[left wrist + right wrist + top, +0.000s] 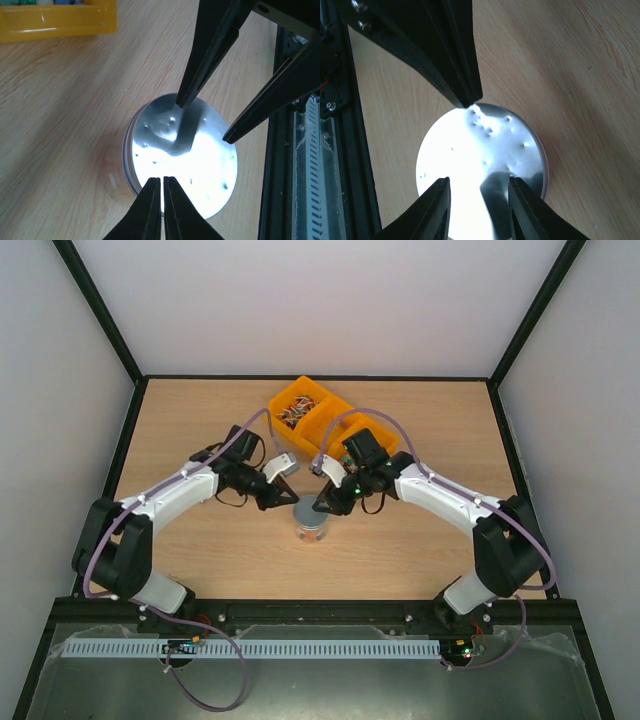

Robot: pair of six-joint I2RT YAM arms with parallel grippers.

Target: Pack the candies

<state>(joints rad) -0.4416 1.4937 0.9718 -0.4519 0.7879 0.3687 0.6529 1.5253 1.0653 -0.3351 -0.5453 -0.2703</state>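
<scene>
A clear jar capped by a grey round lid (311, 514) stands mid-table. It fills the left wrist view (200, 165) and the right wrist view (465, 160). My left gripper (296, 502) (162, 179) is shut and empty, its tips over the lid's left edge; its fingers (455, 65) also show in the right wrist view. My right gripper (321, 508) (479, 182) is open and empty above the lid's right side. Red-white-dark candies (296, 416) lie in the orange tray (275, 400). Pastel candies (45, 2) peek over the tray wall (55, 22).
The orange compartment tray sits at the back centre, just behind both grippers; the right arm covers its right end. Black frame rails run along the table's near edge (280, 150) and its sides. Bare wood lies to the left and right of the jar.
</scene>
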